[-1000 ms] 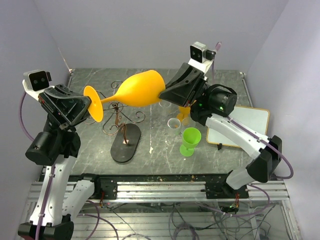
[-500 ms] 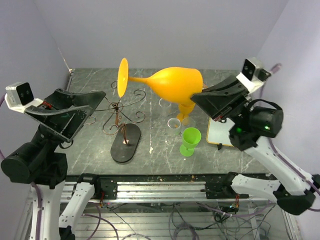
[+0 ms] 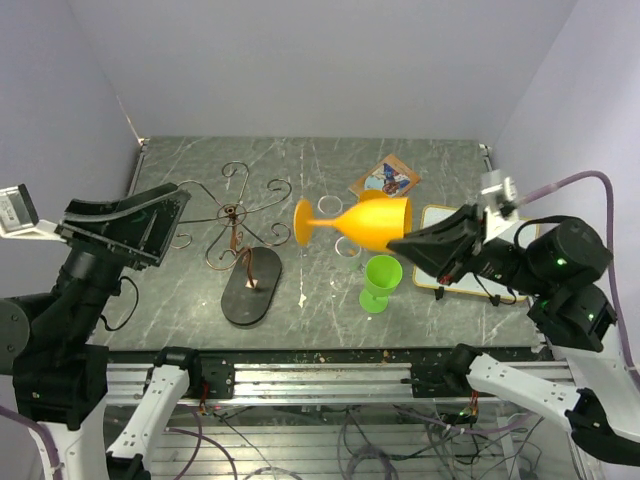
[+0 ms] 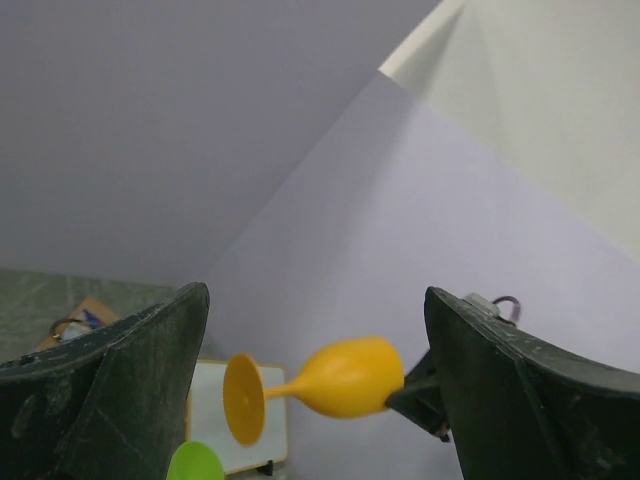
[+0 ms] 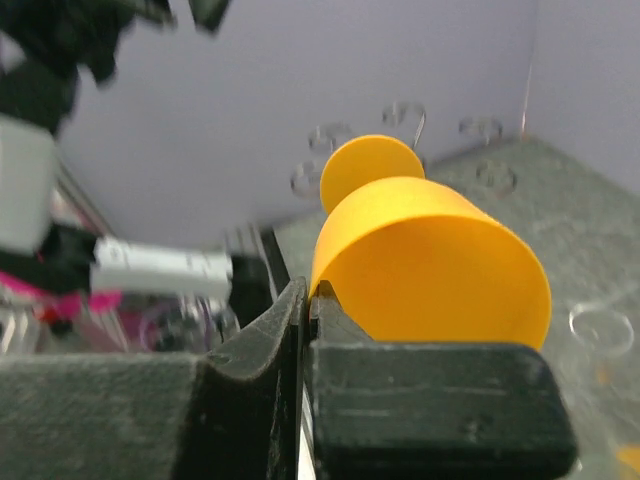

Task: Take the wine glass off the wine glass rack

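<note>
The right hand (image 3: 418, 246) is pinching the rim of the orange wine glass (image 3: 372, 222) between its 2 fingers, which are closing flat against the thin wall of the bowl. In the right wrist view the rim is sitting in the narrow slit between the pads, with the bowl swelling out ahead of the fingertips and the round foot showing beyond it. The glass is lying on its side in the air above the surface (image 3: 320, 300). Its mouth is pointing back into the right hand, and its stem and foot are pointing away toward the left hand (image 3: 160, 225).

The left hand is standing wide open with nothing between its fingers. It is raised and tilted, and its wrist camera is looking out between the 2 spread fingers (image 4: 100, 390) at the purple wall and at the held glass far ahead.

The wine glass rack (image 3: 234, 213) is standing on its dark oval base between the 2 hands, closer to the left one. The foot of the glass is hanging just past the rack's curled arms on the right hand's side, apart from the wire.

Below the held glass, a green goblet (image 3: 381, 275) and a clear glass (image 3: 349, 250) are standing upright on the surface. A white board (image 3: 440, 218) is lying under the right hand, and a small printed card (image 3: 385, 178) is lying beyond the glass toward the back wall.
</note>
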You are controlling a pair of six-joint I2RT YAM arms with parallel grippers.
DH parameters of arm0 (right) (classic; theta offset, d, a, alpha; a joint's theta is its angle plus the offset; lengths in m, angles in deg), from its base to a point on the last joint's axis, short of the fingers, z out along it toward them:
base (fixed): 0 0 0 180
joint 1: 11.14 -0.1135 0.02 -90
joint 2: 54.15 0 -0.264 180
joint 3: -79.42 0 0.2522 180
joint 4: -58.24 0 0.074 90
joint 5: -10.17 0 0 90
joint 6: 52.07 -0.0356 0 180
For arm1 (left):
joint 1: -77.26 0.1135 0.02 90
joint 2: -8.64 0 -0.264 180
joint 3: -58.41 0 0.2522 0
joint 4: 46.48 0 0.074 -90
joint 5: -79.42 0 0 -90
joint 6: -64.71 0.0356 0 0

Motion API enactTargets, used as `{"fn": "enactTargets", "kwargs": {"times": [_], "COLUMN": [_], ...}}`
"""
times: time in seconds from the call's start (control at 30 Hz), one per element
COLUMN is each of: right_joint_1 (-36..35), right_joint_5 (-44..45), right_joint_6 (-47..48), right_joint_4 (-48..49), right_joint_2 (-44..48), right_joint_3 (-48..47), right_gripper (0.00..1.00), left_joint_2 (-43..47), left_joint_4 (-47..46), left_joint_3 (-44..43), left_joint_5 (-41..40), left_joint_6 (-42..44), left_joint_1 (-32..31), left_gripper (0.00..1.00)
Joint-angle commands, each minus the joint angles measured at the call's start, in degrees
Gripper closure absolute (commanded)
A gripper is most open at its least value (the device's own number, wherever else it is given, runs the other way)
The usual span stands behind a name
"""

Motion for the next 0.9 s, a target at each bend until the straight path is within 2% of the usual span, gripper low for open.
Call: {"fn": "enactTargets", "kwargs": {"times": [0.0,0.13,0.3,0.4,0.53,0.7,0.87], "right_joint_1": [-0.05,-0.23,-3.39,-6.29,-9.06,-13.31,-18.61], "right_joint_5": [-8.28,-7.17,-3.84,6.06,14.63,17.78,24.8], "right_joint_6": [18.48,24.65,24.25,23.33,22.23,19.82,17.22], "right_joint_4": [-30.97,-42.9,-41.25,-41.56,-41.42,-37.36,-35.76], "right_joint_2": [-2.86,-7.81,-11.06,-14.08,-18.04,-23.16,-29.38], "right_joint_3": [-4.55,-3.03,0.27,0.36,0.2,1.92,1.98], "right_gripper": [1.0,1.0,1.0,1.0,1.0,1.0,1.0], "left_joint_2": [-0.05,-1.26,-2.62,-2.42,-2.26,-3.09,-3.72], "left_joint_4": [7.95,8.09,11.13,13.17,14.99,16.5,18.35], "left_joint_3": [-0.22,-0.82,-3.05,-3.84,-4.73,-6.18,-7.92], "left_joint_5": [-4.67,-4.93,-6.46,-8.1,-9.88,-10.31,-10.89], "left_joint_6": [6.14,7.39,10.09,11.73,13.75,15.32,17.13], "left_joint_1": [0.04,0.04,0.03,0.04,0.04,0.04,0.04], "left_gripper": [0.02,0.02,0.02,0.02,0.02,0.02,0.02]}}
